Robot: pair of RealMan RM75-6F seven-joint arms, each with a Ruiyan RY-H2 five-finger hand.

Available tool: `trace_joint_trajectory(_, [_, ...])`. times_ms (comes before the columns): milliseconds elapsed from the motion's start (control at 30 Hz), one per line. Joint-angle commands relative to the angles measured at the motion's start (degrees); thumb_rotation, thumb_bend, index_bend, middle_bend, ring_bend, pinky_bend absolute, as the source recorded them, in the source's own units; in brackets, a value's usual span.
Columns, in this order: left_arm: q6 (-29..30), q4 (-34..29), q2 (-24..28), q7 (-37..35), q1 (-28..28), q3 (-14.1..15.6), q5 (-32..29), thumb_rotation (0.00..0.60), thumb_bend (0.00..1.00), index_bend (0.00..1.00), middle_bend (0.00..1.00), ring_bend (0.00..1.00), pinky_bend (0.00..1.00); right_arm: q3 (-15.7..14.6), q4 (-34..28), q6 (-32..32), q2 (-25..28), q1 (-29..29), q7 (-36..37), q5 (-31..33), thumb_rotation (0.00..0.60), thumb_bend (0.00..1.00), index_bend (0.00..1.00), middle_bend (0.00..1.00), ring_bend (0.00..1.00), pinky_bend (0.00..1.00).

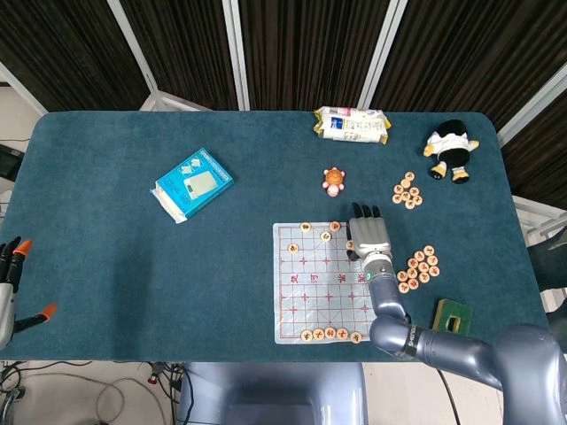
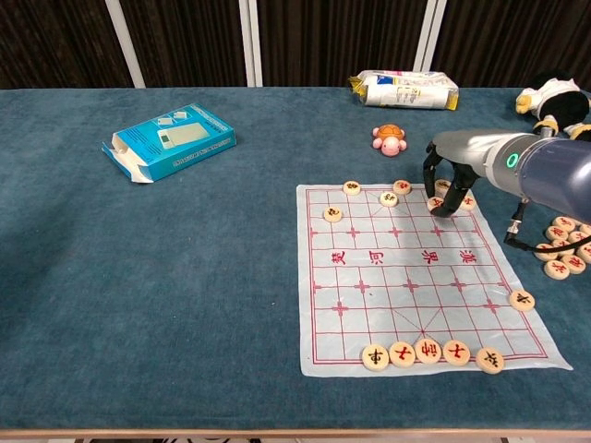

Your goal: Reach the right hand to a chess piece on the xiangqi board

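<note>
The xiangqi board [image 1: 314, 283] [image 2: 406, 277] lies at the front right of the table. A few round wooden pieces [image 2: 389, 198] sit along its far rows and a row of pieces [image 2: 428, 351] along its near edge. My right hand [image 1: 368, 235] [image 2: 447, 185] hovers over the board's far right corner, fingers apart and bent downward. Its fingertips stand around one piece [image 2: 436, 201], and whether they touch it I cannot tell. Another piece [image 2: 466, 201] lies just right of the hand. My left hand is at the table's left edge.
Loose pieces [image 1: 421, 264] [image 2: 563, 242] lie right of the board, with more pieces [image 1: 407, 190] further back. A turtle toy [image 1: 333, 181], snack bag [image 1: 352, 124], plush penguin [image 1: 450, 149], blue box [image 1: 193, 184] and green box [image 1: 452, 316] sit around.
</note>
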Motion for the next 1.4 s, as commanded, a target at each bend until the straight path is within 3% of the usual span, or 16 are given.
trace_joint_trajectory(33, [-0.1,0.0,0.1,-0.1,0.0,0.0,0.0,0.600,0.01,0.00,0.00,0.00,0.05,0.1,0.2,0.2,-0.4,0.3,-0.3,0.4,0.600,0.40,0.52,0.00,0.00,0.00])
trace_joint_trajectory(1067, [-0.2,0.0,-0.1,0.2,-0.1,0.0,-0.1,0.600,0.01,0.00,0.00,0.00,0.05,-0.4,2.2,-0.8,-1.7,0.2,0.3,1.0,0.600,0.40,0.52,0.00,0.00,0.00])
trace_joint_trajectory(1400, [-0.1,0.0,-0.1,0.2,-0.1,-0.1,-0.4,0.600,0.01,0.00,0.00,0.00,0.05,-0.7,1.6,-0.9,-1.1,0.3,-0.2,1.5,0.600,0.40,0.43,0.00,0.00,0.00])
